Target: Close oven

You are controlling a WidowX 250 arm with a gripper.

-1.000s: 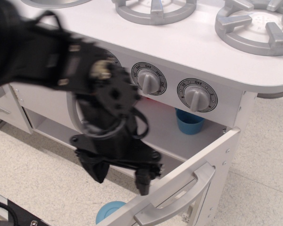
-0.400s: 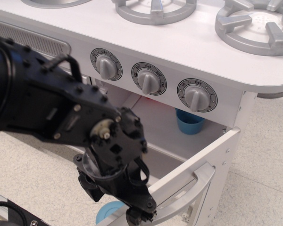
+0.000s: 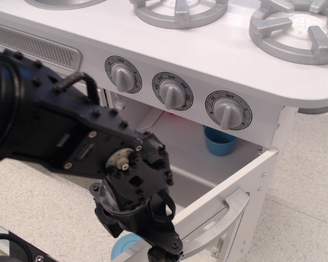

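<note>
The white oven's door (image 3: 246, 185) hangs open, tilted outward at the lower right, with its silver-grey bar handle (image 3: 229, 210) facing me. The oven cavity (image 3: 180, 147) is open behind it. My black arm fills the left and lower middle. My gripper (image 3: 138, 240) points down at the bottom edge, just left of the door's upper edge. Its fingers stand apart and hold nothing. One finger (image 3: 165, 251) sits close against the door's edge; I cannot tell whether it touches.
A blue cup (image 3: 220, 141) stands inside the oven at the back right. Three grey knobs (image 3: 172, 94) line the front panel under the stovetop burners (image 3: 295, 27). A blue round object (image 3: 124, 246) lies low by the floor under my gripper.
My arm has swung down, off the oven opening, uncovering the left knob. The gripper has dropped to the door's edge at the bottom. The door has not moved.
</note>
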